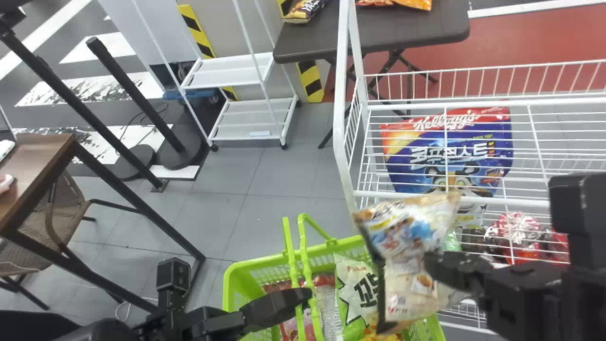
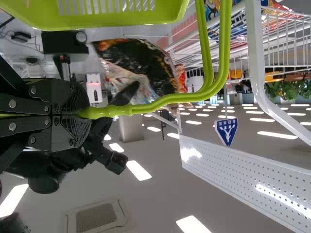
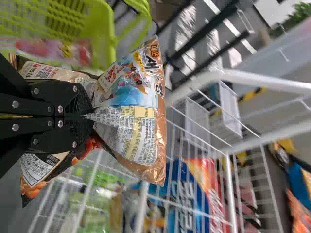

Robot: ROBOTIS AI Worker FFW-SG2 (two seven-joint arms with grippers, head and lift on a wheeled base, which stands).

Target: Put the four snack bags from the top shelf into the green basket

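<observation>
A grey tiled floor (image 1: 284,208) spreads through the head view, with a dark table (image 1: 402,33) at one o'clock bearing bright bags, a white trolley (image 1: 232,78) at eleven, and a brown desk (image 1: 40,156) at nine. At three o'clock stands a white wire rack (image 1: 339,123), through whose wires a large blue-and-red bag (image 1: 402,166) is seen; small red-and-white packs (image 1: 518,232) lie lower down, nearer four.

The green basket (image 1: 228,296) is placed at six o'clock, its handle (image 1: 304,251) raised. That handle is pinched by the left gripper (image 1: 303,296), whose fingers are pressed together on it. Within the basket, red-and-pink bags (image 1: 324,282) are lodged toward its nine o'clock side, beside a white bag (image 1: 357,289) with dark print.

A snack bag (image 1: 407,237) is held over the basket's two-o'clock side by the right gripper (image 1: 433,267), its fingers closed firmly on the crumpled wrapper. In the right wrist view, dark-and-orange wrapping (image 3: 36,179) hangs beside the gripped bag; whether it belongs to that same bag cannot be told.
</observation>
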